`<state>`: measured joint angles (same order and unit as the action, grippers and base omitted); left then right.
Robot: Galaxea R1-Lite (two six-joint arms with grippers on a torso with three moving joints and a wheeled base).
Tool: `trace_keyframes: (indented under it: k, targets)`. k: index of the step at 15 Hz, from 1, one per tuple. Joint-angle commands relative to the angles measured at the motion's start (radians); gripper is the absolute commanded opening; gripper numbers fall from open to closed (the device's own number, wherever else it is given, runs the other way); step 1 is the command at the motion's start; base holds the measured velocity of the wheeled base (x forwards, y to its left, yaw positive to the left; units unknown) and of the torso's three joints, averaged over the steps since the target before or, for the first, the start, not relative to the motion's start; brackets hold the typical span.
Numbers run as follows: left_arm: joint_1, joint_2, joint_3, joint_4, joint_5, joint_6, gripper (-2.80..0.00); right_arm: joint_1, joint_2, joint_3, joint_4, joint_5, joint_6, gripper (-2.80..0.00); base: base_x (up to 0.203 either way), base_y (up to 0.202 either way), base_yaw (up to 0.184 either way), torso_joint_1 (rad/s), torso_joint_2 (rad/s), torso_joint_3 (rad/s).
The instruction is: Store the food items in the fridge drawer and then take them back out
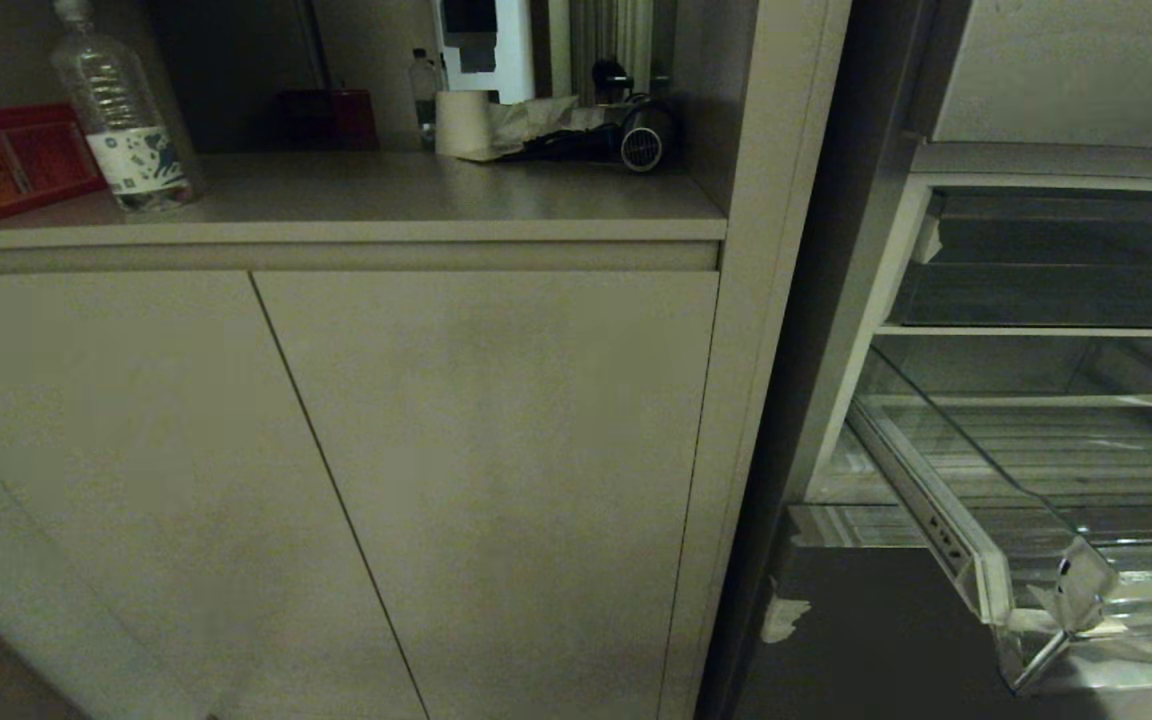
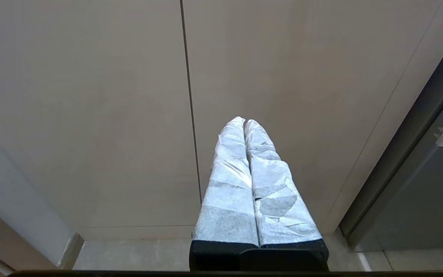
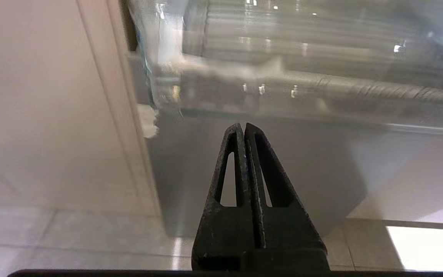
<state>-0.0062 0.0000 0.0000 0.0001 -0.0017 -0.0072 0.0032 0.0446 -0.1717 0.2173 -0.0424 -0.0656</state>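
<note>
The fridge drawer (image 1: 948,528) stands pulled out at the right of the head view, and its clear bin (image 1: 1036,450) shows nothing inside. The food items are out of view. Neither arm shows in the head view. My right gripper (image 3: 242,126), black, is shut with nothing in it. It hangs low, pointing at the lowest grey panel (image 3: 283,165), beneath the drawer's clear bin (image 3: 283,77). My left gripper (image 2: 244,121), its fingers wrapped in white tape, is shut and empty, facing the beige cabinet doors (image 2: 129,115).
Beige cabinet doors (image 1: 486,450) fill the left, under a counter (image 1: 386,195) bearing a water bottle (image 1: 121,120), a red box (image 1: 6,160), a paper roll (image 1: 463,122) and a dark appliance (image 1: 644,145). A white tape scrap (image 1: 784,615) clings to the lowest panel's edge. Tiled floor (image 3: 52,238) lies below.
</note>
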Motion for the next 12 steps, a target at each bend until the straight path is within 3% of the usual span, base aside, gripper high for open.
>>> trace_keyframes:
  k: [1,4,6,12]
  targets:
    - [0.000,0.001,0.000,0.000,0.000,0.000,-2.80,-0.001,-0.045,0.137,-0.131,0.057,-0.021,-2.80,0.000,0.000,0.000,0.000,0.00,0.000]
    - [0.000,0.001,0.000,0.000,0.000,0.000,-2.80,-0.002,-0.046,0.150,-0.169,0.069,-0.052,-2.80,0.000,0.000,0.000,0.000,0.00,0.000]
    - [0.000,0.002,0.000,0.000,0.000,0.000,-2.80,-0.002,-0.046,0.201,-0.303,0.068,-0.048,-2.80,0.000,0.000,0.000,0.000,0.00,0.000]
    - [0.000,0.000,0.000,0.000,0.000,0.000,-2.80,-0.002,-0.046,0.202,-0.294,0.058,-0.019,-2.80,0.000,0.000,0.000,0.000,0.00,0.000]
